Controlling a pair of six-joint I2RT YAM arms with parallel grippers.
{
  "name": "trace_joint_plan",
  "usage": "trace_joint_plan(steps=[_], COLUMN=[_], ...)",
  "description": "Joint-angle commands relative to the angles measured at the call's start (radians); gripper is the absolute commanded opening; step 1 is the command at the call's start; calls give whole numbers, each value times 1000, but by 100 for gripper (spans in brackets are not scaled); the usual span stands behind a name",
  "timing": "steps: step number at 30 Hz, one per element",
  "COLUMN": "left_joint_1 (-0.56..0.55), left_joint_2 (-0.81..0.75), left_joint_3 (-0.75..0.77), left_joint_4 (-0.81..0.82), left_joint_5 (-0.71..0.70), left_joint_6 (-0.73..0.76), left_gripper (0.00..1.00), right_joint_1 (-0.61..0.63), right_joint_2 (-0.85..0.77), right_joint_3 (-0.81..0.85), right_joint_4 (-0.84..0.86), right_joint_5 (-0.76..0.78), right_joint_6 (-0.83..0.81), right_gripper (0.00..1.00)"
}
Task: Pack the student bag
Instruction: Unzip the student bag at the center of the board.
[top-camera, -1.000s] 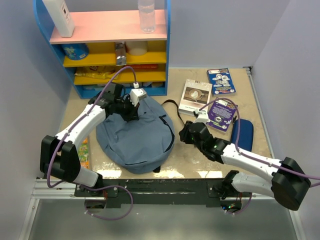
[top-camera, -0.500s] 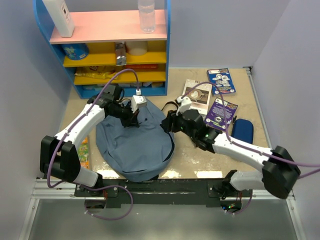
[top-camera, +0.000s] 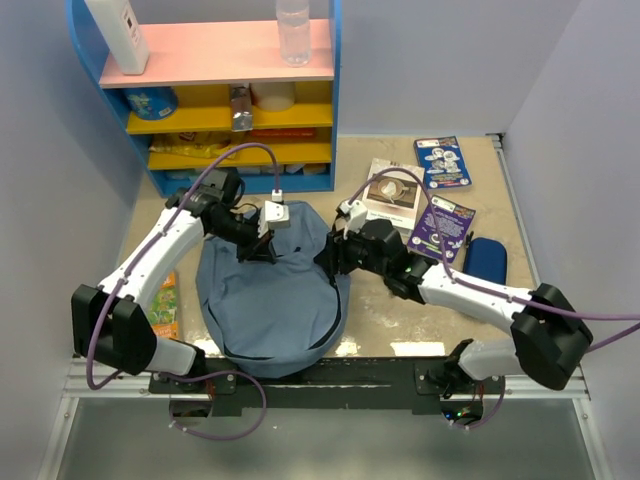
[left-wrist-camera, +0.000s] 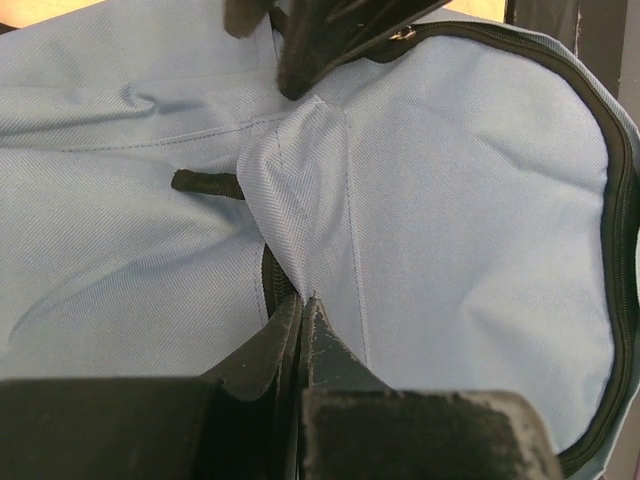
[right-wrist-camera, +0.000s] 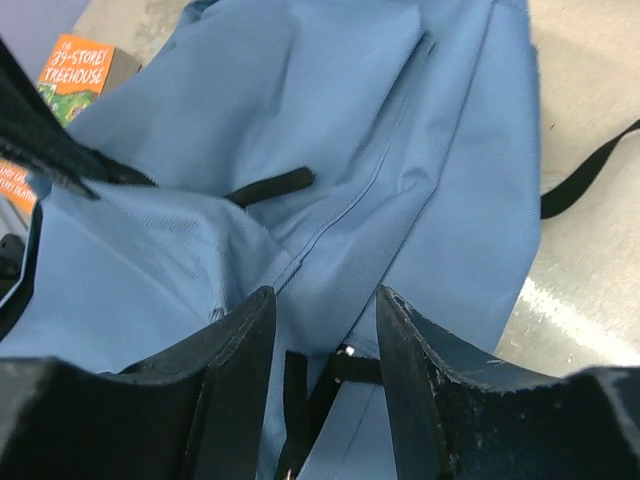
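The student bag (top-camera: 270, 300) lies flat on the worktop (top-camera: 400, 320) directly beneath both hands. A raised fold of its slate-blue cloth is pinched in the left hand (left-wrist-camera: 303, 305), whose fingers are pressed together on it. The black zipper track (left-wrist-camera: 618, 180) is seen curving past that hand's side. This hold is judged to be meant to lift and tension the top panel so that the opening can be worked.

The right hand (right-wrist-camera: 320, 300) is set against the bag from the opposite side with its fingers spread. A small black zipper pull (right-wrist-camera: 345, 365) is seen low between them, not clamped. It is judged that the pull is to be taken next and drawn along the track while the cloth is kept taut by the other hand.

Little room is left between the two hands, which face each other closely over the bag's upper end, so contact could be risked if either is advanced. The shelf unit (top-camera: 235, 110) stands near, behind the left hand, and retreat that way is limited. To the right hand's outer side a loose black strap (right-wrist-camera: 590, 175) lies on the worktop. Further out lie the books (top-camera: 392, 190) and a dark-blue pencil case (top-camera: 488, 262), with bare worktop between them and the bag. Beyond the right hand's fingertips, past the bag's far edge, a "Treehouse" paperback (right-wrist-camera: 78, 62) is partly seen.
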Motion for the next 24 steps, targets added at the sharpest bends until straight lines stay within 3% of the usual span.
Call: trace_joint_plan(steps=[1,11,24], left_joint_1=[-3,-3,-33], left_joint_2=[21,29,44], left_joint_3=[63,63,74], left_joint_4=[-17,20,-3], left_joint_5=[69,52,48], left_joint_6=[37,22,8], left_gripper=[0,0,0], right_joint_1=[-6,-6,-4], right_joint_2=[-58,-228,-104], right_joint_3=[-43,-194,-149], right_joint_4=[20,-4,83], right_joint_5=[-68,-85,-79], right_joint_6=[26,58,16], right_gripper=[49,51,53])
